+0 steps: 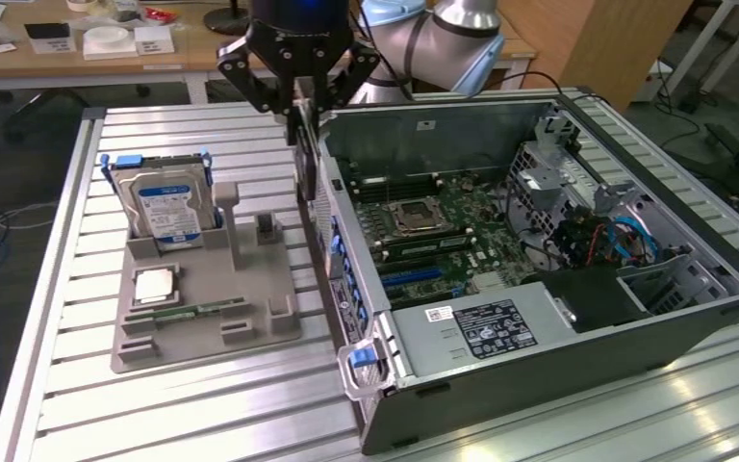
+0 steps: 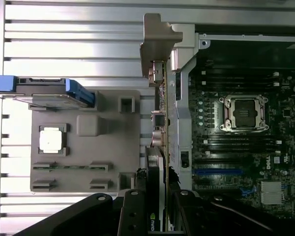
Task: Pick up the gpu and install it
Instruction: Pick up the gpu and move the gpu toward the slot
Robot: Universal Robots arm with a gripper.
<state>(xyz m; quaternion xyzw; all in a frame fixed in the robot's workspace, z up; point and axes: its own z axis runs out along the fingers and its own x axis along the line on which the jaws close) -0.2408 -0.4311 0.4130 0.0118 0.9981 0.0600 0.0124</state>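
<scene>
Gripper (image 2: 160, 209) sits right under the wrist cam, jaws clamped on the gpu (image 2: 162, 103) with one finger on each flat face. Card hangs edge-on and vertical, pale metal bracket end away from the fingers. In the exterior view the gripper (image 1: 303, 104) holds the gpu (image 1: 305, 154) up in the air over the case's (image 1: 575, 380) wall on that view's left, in line with the gap between the case and the grey holder tray (image 1: 203, 332). It touches neither, as far as I can tell. Pick looks done: card is off the tray and fully carried. Install not done: it's outside the case, and the blue slot (image 1: 411, 277) on the motherboard (image 1: 453, 245) is bare, well right of the card. The hard drive (image 1: 166, 207) stands upright at the tray's far end, with the memory stick (image 1: 196, 310) standing on edge nearer.
</scene>
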